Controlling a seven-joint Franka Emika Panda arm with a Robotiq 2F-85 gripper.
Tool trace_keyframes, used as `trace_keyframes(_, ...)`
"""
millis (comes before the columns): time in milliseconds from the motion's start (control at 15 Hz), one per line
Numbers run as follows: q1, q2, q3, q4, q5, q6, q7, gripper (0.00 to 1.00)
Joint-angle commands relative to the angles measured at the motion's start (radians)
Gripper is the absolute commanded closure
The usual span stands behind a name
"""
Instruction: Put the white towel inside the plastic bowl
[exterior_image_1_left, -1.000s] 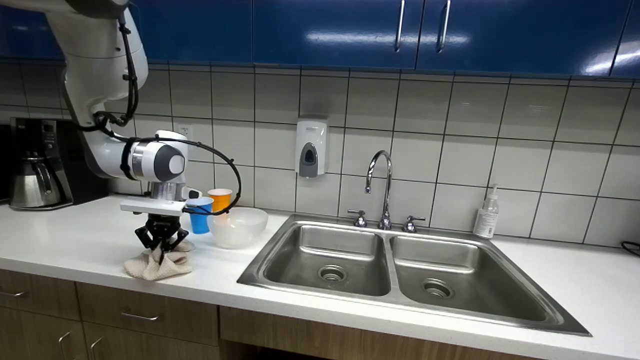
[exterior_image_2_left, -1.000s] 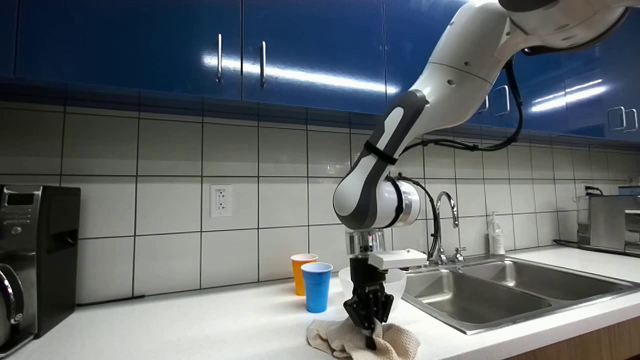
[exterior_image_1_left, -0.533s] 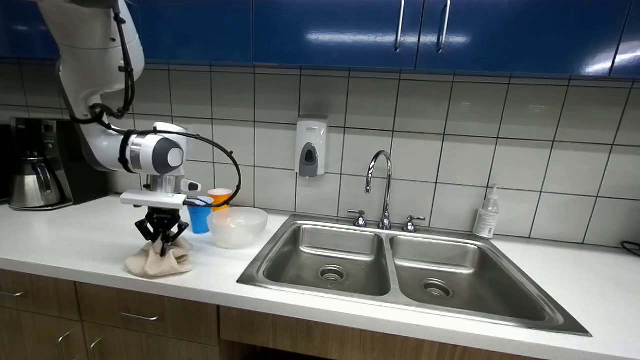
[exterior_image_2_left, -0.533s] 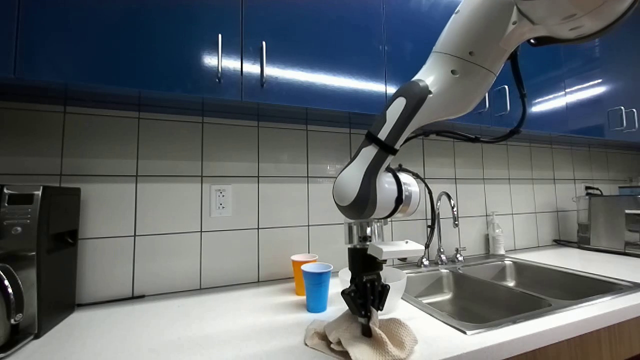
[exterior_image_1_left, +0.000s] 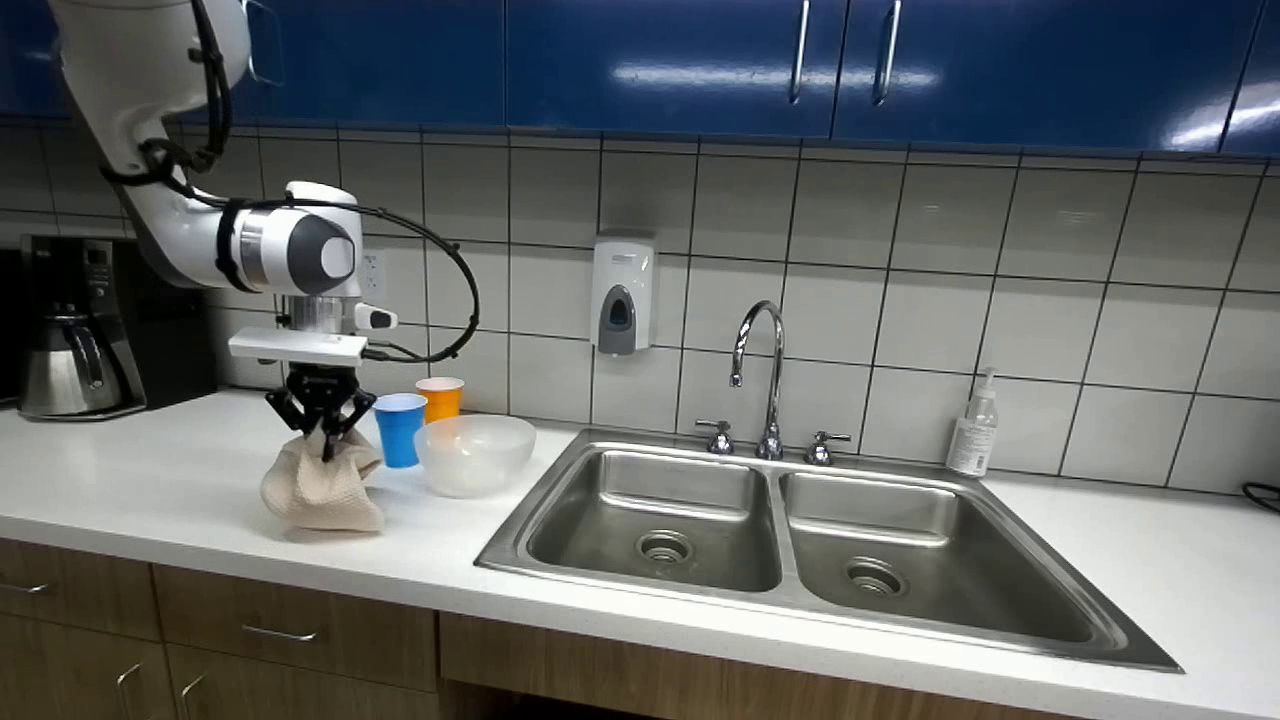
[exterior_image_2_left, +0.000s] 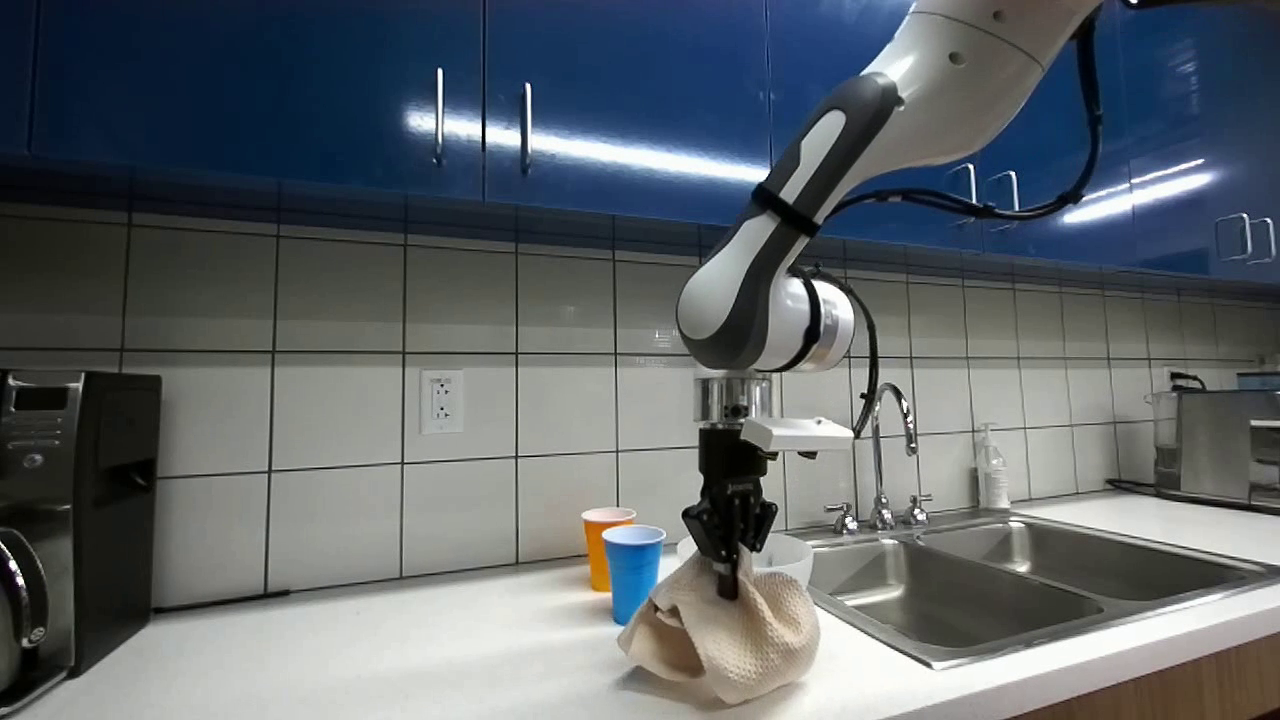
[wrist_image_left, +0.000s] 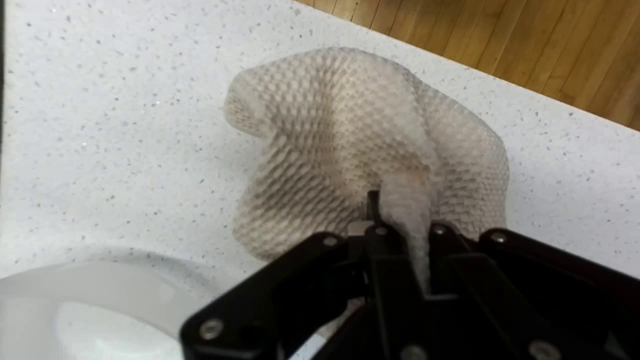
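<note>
Wrist view: towel (wrist_image_left: 340, 140) clamped in the gripper (wrist_image_left: 407, 215), beside the bowl (wrist_image_left: 90, 300), not in it.
A fold near its middle is pinched tight; the rest droops over the counter (wrist_image_left: 125, 125), whether touching I cannot tell. It looks light, soft and limp, with a textured weave that should resist slipping. This central hold seems right; loose corners could catch the bowl's rim.
</note>
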Motion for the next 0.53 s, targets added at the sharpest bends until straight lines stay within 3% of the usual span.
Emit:
trace_keyframes(0,-0.016,-0.132,0.012,-0.075,-0.006,-0.003,-0.022,0.98)
trace_keyframes(467,-0.01,-0.29,0.004,-0.122,0.001,-0.014,-0.027,0.98)
